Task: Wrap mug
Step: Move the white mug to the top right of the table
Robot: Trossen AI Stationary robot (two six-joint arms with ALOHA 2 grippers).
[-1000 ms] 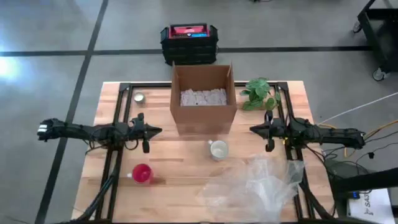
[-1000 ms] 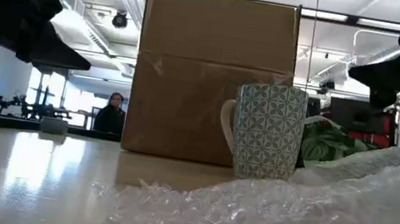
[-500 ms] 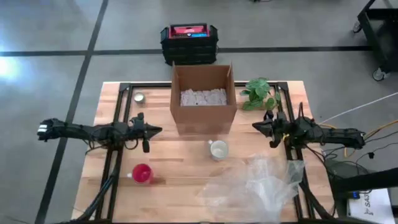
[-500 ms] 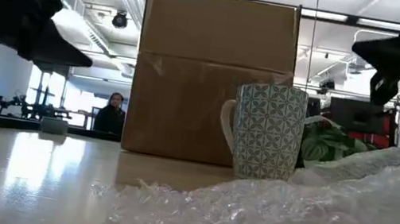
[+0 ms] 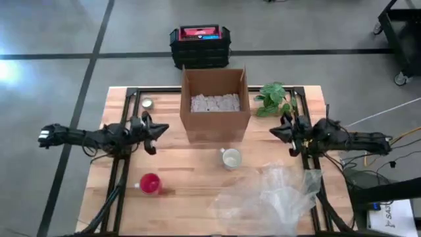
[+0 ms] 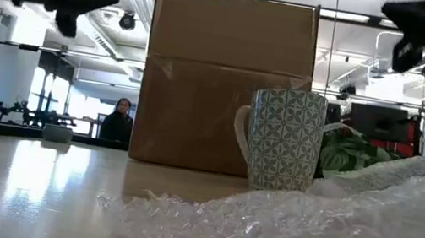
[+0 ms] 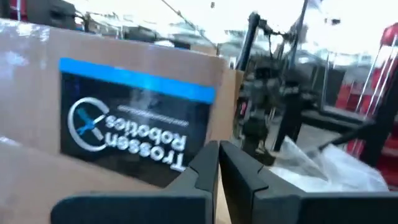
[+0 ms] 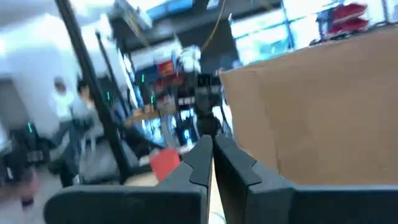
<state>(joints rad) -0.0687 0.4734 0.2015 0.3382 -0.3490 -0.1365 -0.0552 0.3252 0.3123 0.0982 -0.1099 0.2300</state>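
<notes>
A white mug (image 5: 231, 158) with a teal pattern (image 6: 284, 139) stands upright on the wooden table, in front of a cardboard box (image 5: 216, 105). A crumpled sheet of clear bubble wrap (image 5: 270, 194) lies on the table near the front right, just short of the mug (image 6: 306, 228). My left gripper (image 5: 164, 129) hovers left of the box, shut, with nothing in it (image 7: 217, 163). My right gripper (image 5: 273, 131) hovers right of the box, above the table, also shut and holding nothing (image 8: 211, 155). Both point toward the box and stand well above the mug.
The open box holds pale filling. A red cup (image 5: 150, 184) stands at the front left, a small tin (image 5: 147, 103) at the back left and a green plant (image 5: 276, 99) at the back right. A black case (image 5: 199, 45) sits on the floor beyond the table.
Both grippers have gone up and a little toward the table's far edge, staying shut. The mug and the bubble wrap have kept still.
</notes>
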